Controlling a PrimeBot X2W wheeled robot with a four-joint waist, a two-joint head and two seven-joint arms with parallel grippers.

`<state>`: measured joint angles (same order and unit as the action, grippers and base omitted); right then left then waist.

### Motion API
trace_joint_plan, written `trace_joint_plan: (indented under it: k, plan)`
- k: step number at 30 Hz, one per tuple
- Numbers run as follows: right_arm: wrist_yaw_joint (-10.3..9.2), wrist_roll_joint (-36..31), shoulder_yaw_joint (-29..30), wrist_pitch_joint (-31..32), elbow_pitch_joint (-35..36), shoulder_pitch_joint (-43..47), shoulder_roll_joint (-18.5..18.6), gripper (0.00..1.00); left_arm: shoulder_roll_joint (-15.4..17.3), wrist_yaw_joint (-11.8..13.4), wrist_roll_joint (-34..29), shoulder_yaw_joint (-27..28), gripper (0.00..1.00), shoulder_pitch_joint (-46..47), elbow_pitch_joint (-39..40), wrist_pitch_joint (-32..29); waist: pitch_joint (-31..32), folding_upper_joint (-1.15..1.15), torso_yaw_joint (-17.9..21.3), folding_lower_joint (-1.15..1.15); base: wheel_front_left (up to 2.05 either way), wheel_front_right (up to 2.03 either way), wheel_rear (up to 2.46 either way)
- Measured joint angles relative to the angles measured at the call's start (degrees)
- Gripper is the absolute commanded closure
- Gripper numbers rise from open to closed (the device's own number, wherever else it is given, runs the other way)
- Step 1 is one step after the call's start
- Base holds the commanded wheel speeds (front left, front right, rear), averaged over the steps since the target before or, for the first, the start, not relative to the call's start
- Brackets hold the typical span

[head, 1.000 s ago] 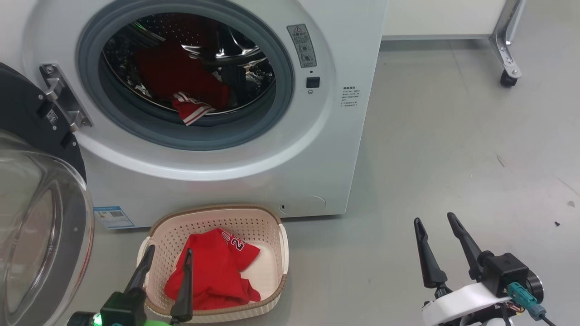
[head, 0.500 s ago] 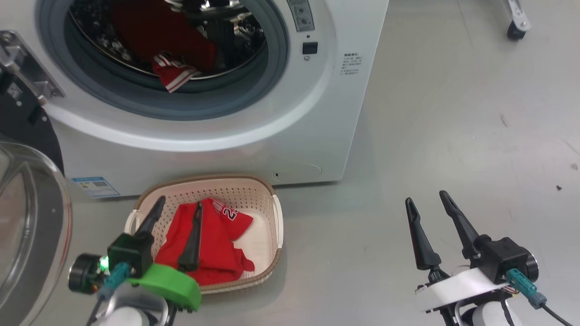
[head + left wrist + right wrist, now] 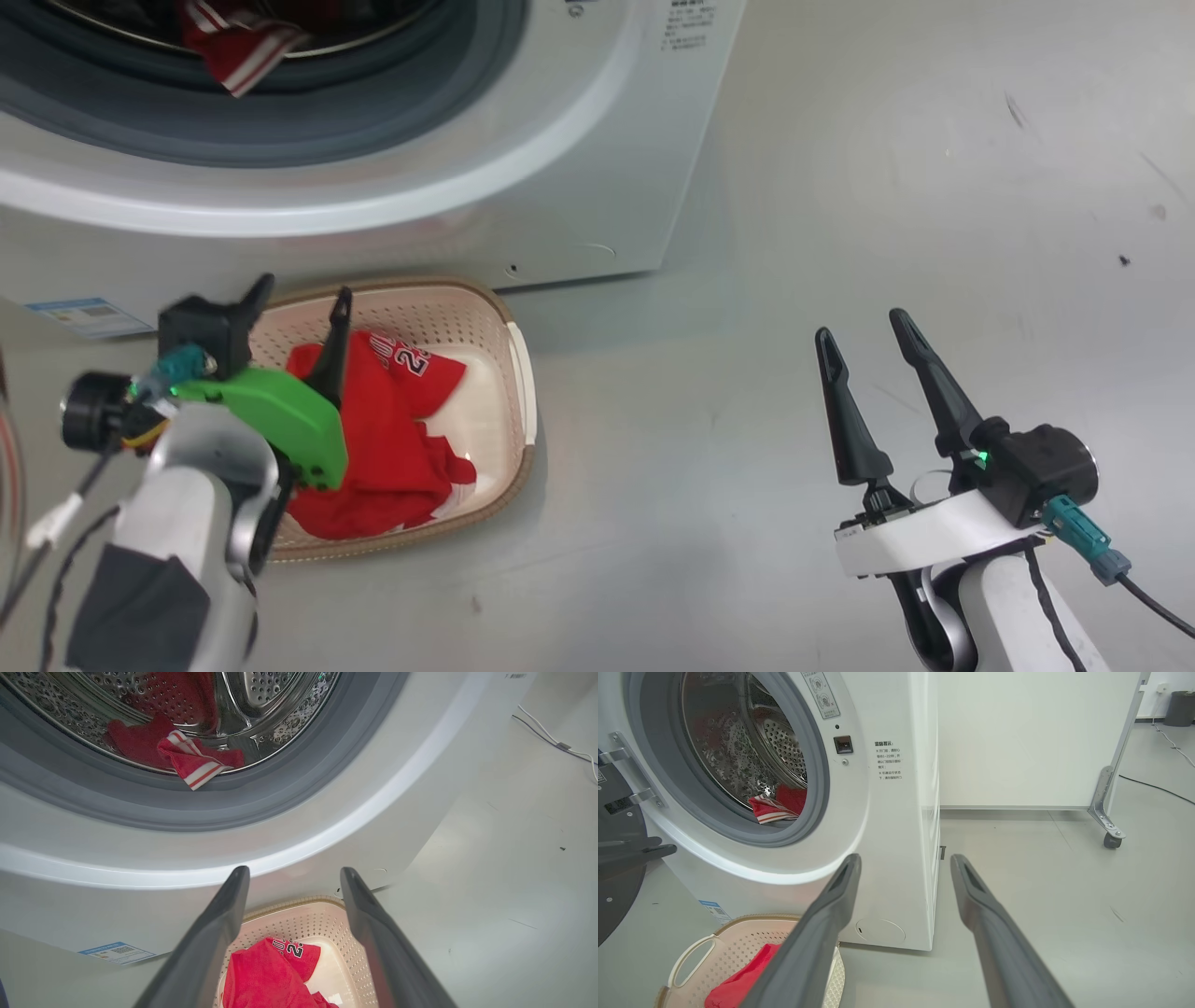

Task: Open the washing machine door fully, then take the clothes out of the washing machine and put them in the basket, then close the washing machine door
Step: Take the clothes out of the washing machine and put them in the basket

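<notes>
The washing machine (image 3: 560,149) stands open, and its black door (image 3: 616,891) is swung out to the left. A red piece of the clothes (image 3: 187,760) with white stripes hangs over the drum's front lip. Another red jersey (image 3: 392,439) lies in the cream basket (image 3: 509,327) on the floor in front of the machine. My left gripper (image 3: 299,303) hangs open and empty over the basket's far left part, its fingers pointing at the machine's front. Over bare floor to the right of the basket, my right gripper (image 3: 864,331) is open and empty.
A small blue label (image 3: 117,952) sits low on the machine's front. Behind the machine to the right stands a white panel on a wheeled metal foot (image 3: 1111,835). Grey floor (image 3: 840,187) stretches to the right of the machine.
The head camera has tilted down, so the machine has slid up the picture. My left arm has lowered and reached forward over the basket toward the machine. Both grippers stay open.
</notes>
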<state>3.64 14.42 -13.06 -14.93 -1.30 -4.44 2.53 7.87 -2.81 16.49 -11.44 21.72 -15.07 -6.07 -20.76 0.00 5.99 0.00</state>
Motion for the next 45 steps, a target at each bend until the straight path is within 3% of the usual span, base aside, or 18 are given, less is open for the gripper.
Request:
trace_joint_plan:
  k: [14,33,45]
  plan:
    - [-1.88,4.3,-3.5,0.0,1.6,-5.5,0.1,0.0,6.1,-1.8,1.5,3.3,0.0,19.3,-5.1,-10.7,-10.2,0.0,5.2,0.01,0.0,0.0,0.0]
    - [-3.33,9.4,-8.6,0.0,2.0,-9.5,0.1,0.0,17.5,-2.5,0.0,9.4,0.0,36.6,-8.5,-12.8,-17.7,0.0,13.0,0.01,0.0,0.0,0.0]
    - [-4.32,10.0,-9.6,0.0,2.3,-10.8,0.0,0.0,19.9,-2.5,0.1,10.7,0.0,40.9,-13.9,-15.1,-21.2,0.0,15.7,0.01,0.0,0.0,0.0]
